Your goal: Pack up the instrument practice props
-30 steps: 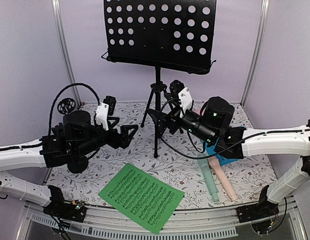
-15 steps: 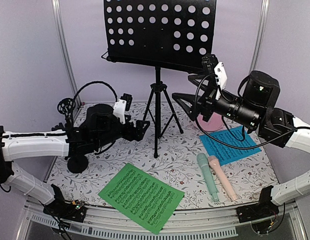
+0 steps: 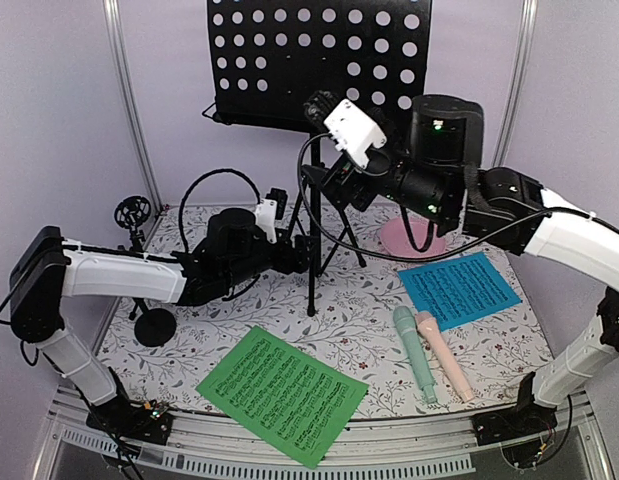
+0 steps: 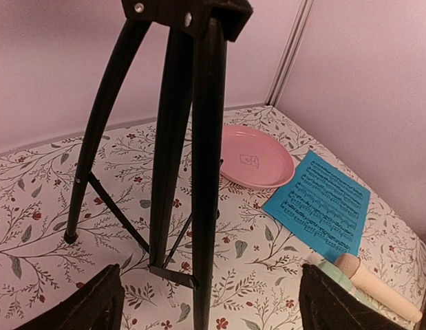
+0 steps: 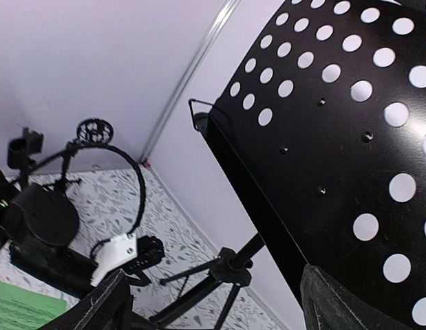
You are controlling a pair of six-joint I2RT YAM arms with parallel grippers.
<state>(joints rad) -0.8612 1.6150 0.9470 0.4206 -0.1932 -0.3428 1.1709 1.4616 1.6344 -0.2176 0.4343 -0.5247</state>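
Both arms share one build. The left arm point(image 3: 119, 275) and the right arm point(image 3: 574, 235) wear white shells on the long links, joined by black cylindrical motor housings point(image 3: 444, 130). A white camera box point(image 3: 354, 130) caps each wrist, trailing looped black cables point(image 3: 219, 180). Tiny green lights dot the bases point(image 3: 149, 410) at 7 and 5 o'clock. The left gripper point(image 4: 213, 313) has matte black fingers.

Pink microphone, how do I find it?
From the tall black music stand, look right to the blue music sheet. By it lie the pink microphone and a green microphone, side by side. Yours is the pale pink one, farther right.
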